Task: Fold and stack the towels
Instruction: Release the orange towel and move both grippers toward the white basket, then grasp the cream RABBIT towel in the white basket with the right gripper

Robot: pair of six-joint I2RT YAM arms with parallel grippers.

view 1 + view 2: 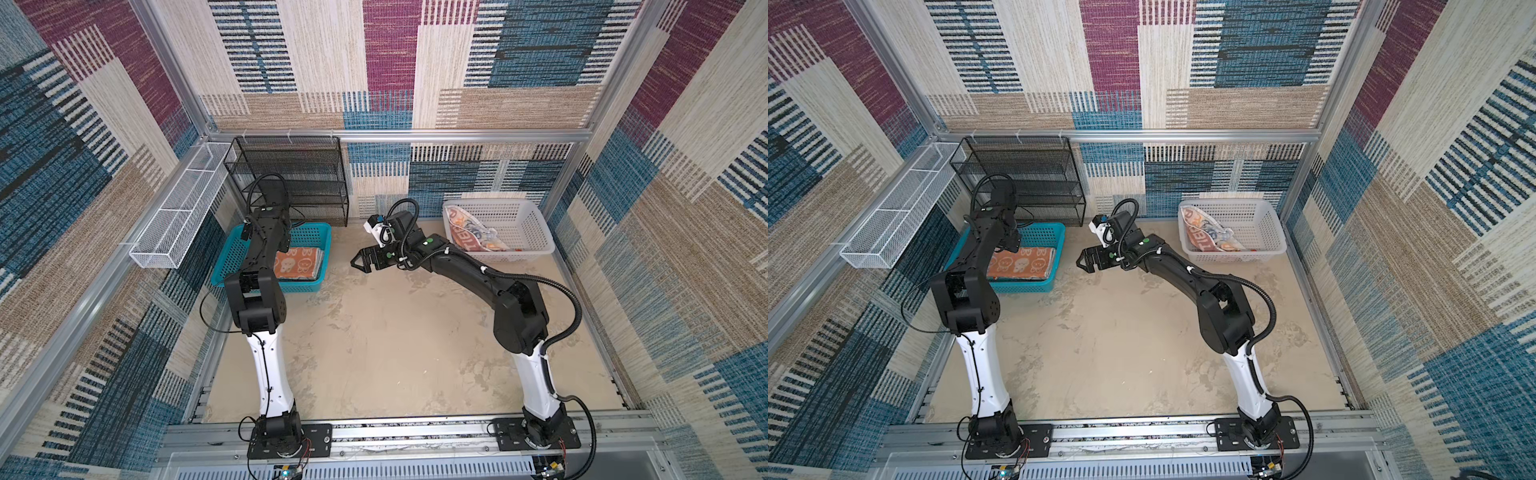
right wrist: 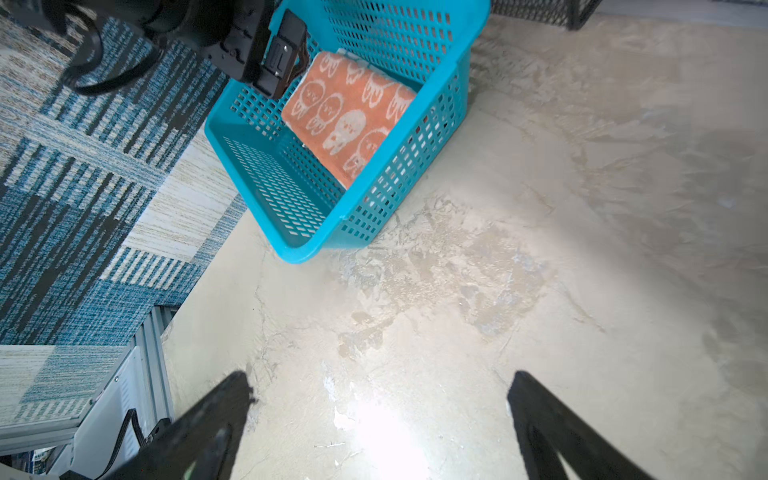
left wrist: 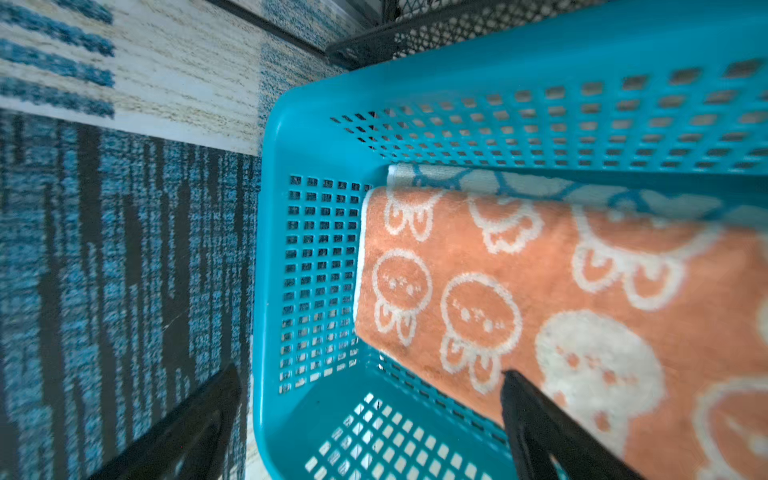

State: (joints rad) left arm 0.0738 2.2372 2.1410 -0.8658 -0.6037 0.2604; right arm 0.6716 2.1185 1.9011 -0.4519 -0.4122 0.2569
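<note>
mottled beige tabletop (image 1: 395, 332) lies bare beneath the right claw (image 1: 360, 263), spread wide and empty; left claw (image 3: 370, 374), also spread, straddles the teal basket (image 1: 309, 286) wall beside the folded orange towel (image 1: 297, 262) lying on a pale blue-printed towel (image 3: 519, 183); farther right, lettered towel (image 1: 467, 239) crumpled in white basket (image 1: 523, 232)

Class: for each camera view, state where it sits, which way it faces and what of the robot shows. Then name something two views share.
Both top views: high above the bases, looking down at the table; left arm and right arm show whole.
Left wrist: on the left arm, looking into the blue basket at the orange towel; the open left gripper shows.
Right wrist: on the right arm, facing table and basket; open right gripper, left arm's wrist.
Shared: both wrist views show that towel.
</note>
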